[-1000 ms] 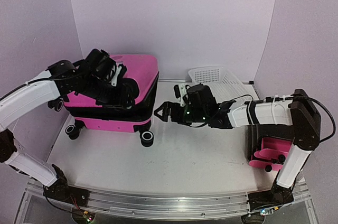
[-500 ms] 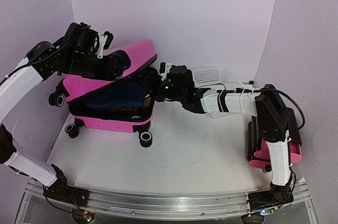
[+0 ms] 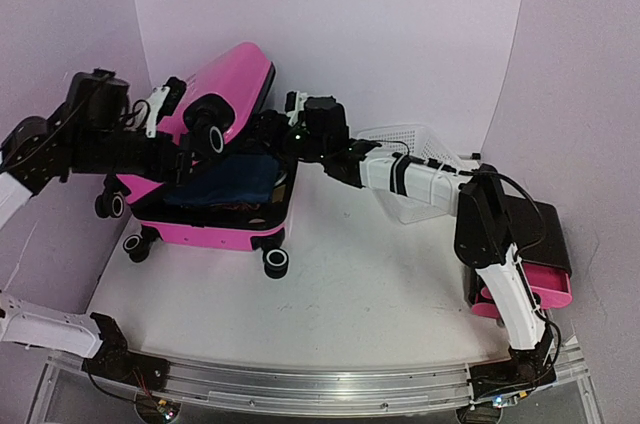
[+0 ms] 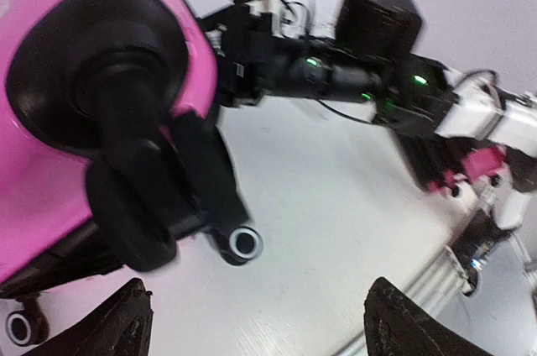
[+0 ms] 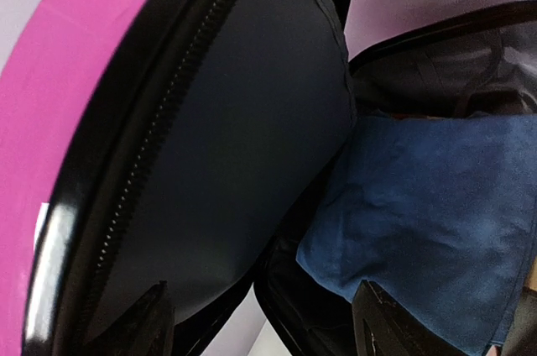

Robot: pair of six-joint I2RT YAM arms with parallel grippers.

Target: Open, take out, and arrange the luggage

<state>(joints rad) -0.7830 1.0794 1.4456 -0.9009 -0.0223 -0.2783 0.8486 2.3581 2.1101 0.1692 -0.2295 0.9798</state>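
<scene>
The right end effector (image 5: pixel 267 327) has its fingers spread, and the zippered rim of the lid (image 3: pixel 238 72) runs down to the left of them. No pinch shows, so it seems to be propping the lid from underneath, not gripping it. That fits the reach: the right arm stretches across the counter (image 3: pixel 380 294) to the open side of the luggage (image 3: pixel 215 231), where a raised lid would otherwise drop shut.

The left end effector (image 4: pixel 268 329) is also spread wide with nothing between its fingers. It hangs just off the lid's outer shell, beside a black wheel housing (image 4: pixel 126 121), probably freed to go for the contents while the other arm takes the weight.

Inside the shell, a blue cloth (image 5: pixel 436 196) lies folded against the black lining and has not yet been lifted out. The luggage rests flat at the rear left of the counter, its wheels toward the front and left. The white mesh basket (image 3: pixel 400 137) is just to its right, and a smaller black and pink suitcase (image 3: pixel 535 244) stands at the far right.

A second ago the luggage was slightly open, with the left end effector on top of the lid and the right one out over the counter by the front corner. Half a second ago the lid was partly up under the left arm. Now it tilts much more steeply, the left has let go and drawn back, and the right has moved in under the rim.
</scene>
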